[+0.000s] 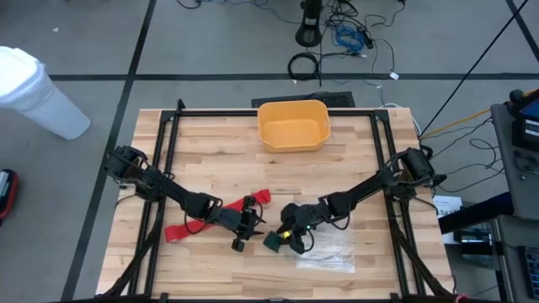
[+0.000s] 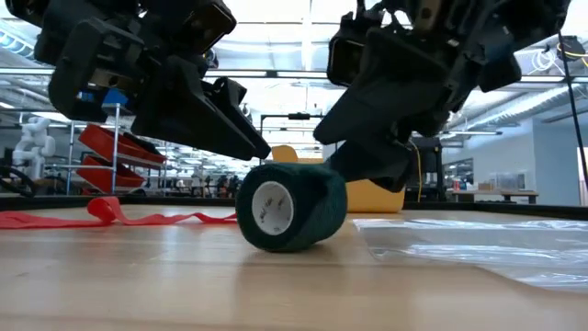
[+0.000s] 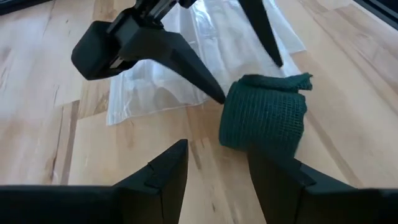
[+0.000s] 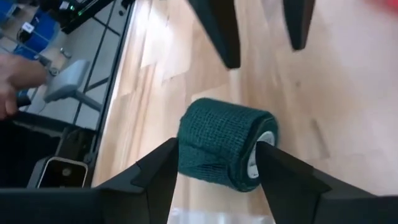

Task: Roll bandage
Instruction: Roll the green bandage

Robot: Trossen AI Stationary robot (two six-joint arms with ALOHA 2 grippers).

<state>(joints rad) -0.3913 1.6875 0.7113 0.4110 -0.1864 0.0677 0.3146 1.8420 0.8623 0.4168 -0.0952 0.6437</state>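
The red bandage (image 1: 181, 229) lies flat as a long strip on the wooden table, running under my left arm; its far part (image 2: 110, 213) is rumpled. A dark green roll of wrap (image 2: 289, 207) rests on its curved side near the table's front middle, a loose flap (image 3: 303, 79) at one end. My right gripper (image 4: 217, 146) is open and comes slanting down from the right, one finger at each flat end of the roll. My left gripper (image 3: 217, 152) is open just left of the roll with nothing between its fingers. My right gripper has one finger (image 4: 163, 167) beside the roll's covered end and the other (image 4: 277, 168) beside the end with the white core (image 4: 260, 152). The fingers slant down from the table's right. The roll lies on the table. I cannot tell whether the fingers touch it.
A clear crinkled plastic bag (image 1: 330, 252) lies flat on the table right of the roll, under my right gripper. A yellow bin (image 1: 292, 124) stands at the far middle. A person's hand (image 4: 9, 81) shows beyond the table's edge in the right wrist view.
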